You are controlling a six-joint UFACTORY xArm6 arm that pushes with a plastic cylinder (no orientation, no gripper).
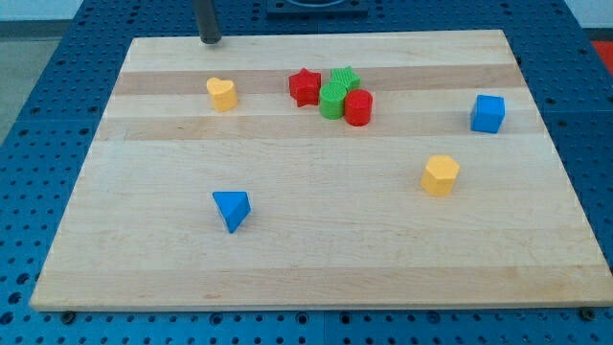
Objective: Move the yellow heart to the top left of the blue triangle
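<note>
The yellow heart [222,94] lies on the wooden board [316,259] at the upper left. The blue triangle [232,209] lies well below it, toward the view's bottom, almost straight down from the heart. My tip [210,40] is at the board's top edge, above and slightly left of the yellow heart, with a gap between them. It touches no block.
A cluster sits at top centre: a red star [305,86], a green block [345,79], a green cylinder [332,100] and a red cylinder [358,107], touching one another. A blue cube [488,113] is at the right. A yellow hexagon-like block [441,175] is at lower right.
</note>
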